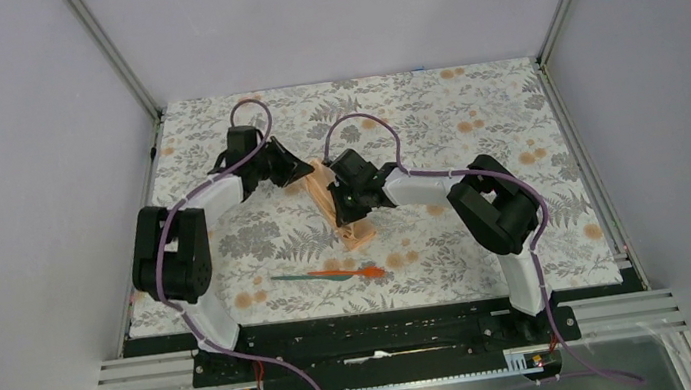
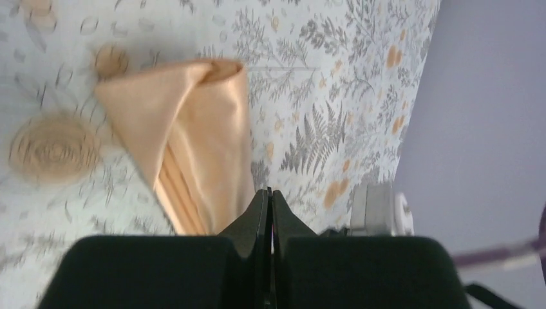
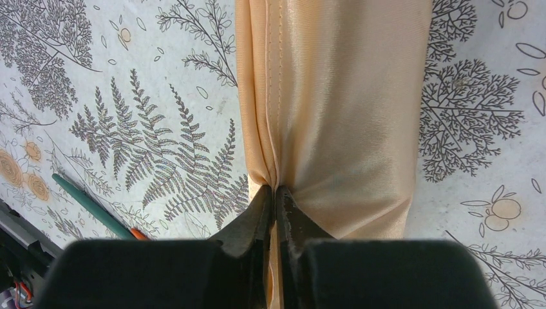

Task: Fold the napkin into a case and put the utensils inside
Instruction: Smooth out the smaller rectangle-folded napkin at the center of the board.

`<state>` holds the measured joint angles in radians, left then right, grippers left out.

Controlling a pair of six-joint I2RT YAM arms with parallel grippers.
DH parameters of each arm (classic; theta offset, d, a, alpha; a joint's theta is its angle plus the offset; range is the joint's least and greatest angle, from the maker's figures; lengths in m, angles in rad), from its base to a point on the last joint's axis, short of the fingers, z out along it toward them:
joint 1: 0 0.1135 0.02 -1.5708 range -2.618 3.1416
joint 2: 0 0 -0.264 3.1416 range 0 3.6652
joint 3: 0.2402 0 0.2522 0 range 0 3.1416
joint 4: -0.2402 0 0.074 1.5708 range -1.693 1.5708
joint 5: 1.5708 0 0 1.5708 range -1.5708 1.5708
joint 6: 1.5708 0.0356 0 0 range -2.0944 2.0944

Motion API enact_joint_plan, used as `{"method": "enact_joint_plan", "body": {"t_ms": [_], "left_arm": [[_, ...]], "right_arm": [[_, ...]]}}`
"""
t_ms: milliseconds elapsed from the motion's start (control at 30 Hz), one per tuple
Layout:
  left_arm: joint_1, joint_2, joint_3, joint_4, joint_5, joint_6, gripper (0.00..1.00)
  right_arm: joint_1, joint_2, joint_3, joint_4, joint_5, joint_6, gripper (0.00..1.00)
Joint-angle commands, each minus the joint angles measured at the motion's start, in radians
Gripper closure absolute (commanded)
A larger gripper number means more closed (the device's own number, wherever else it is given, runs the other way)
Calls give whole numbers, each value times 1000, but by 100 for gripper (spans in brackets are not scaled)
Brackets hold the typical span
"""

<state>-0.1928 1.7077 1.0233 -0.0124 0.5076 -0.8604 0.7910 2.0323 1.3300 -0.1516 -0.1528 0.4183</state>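
Folding looks approx. done: the napkin (image 1: 356, 232) lies as a long narrow strip in the middle of the tablecloth (image 1: 471, 108), w/ layered edges showing. The right gripper (image 3: 277, 193) is closed, pinching its puckered edge. The left gripper (image 2: 270, 196) is closed just beside the other end and, it seems, holds nothing. The utensils (image 1: 332, 274), teal and orange, lie apart near the front, not yet inside, so putting them in is left.

Soft, even light — left wrist view motion-blurred.
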Motion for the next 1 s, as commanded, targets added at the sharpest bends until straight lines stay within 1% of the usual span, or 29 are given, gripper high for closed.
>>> {"method": "enact_joint_plan", "body": {"t_ms": [0,100,167,267,433,500,567,633,733,833,867,967], "left_arm": [[-31,115,147,-79,-96,46,100],[-55,176,210,-134,-190,76,100],[-56,200,212,-137,-190,63,100],[-70,196,184,-102,-211,57,100],[-73,266,169,-33,-166,31,100],[-72,278,153,-29,-166,31,100],[-71,271,133,-57,-213,53,100],[-63,251,96,-70,-239,69,100],[-47,233,38,-45,-233,74,100],[-42,232,15,-39,-237,81,100],[-40,231,7,-34,-232,81,100],[-38,226,-1,-30,-234,83,100]], "right_arm": [[-6,21,-25,-22,9,-14,91],[-6,14,-25,-22,9,-15,91],[-7,10,-25,-22,7,-14,90],[-9,9,-25,-22,8,-13,90],[-9,4,-30,-20,-6,-15,90],[-9,-5,-34,-22,-2,-18,88],[-9,-18,-32,-28,-2,-22,85],[-9,-33,-22,-41,-7,-28,78],[-14,-58,6,-63,-42,-32,72],[-26,-88,41,-81,-71,-30,65],[-32,-93,50,-82,-79,-29,61],[-55,-79,98,-82,-127,-18,54]]}}
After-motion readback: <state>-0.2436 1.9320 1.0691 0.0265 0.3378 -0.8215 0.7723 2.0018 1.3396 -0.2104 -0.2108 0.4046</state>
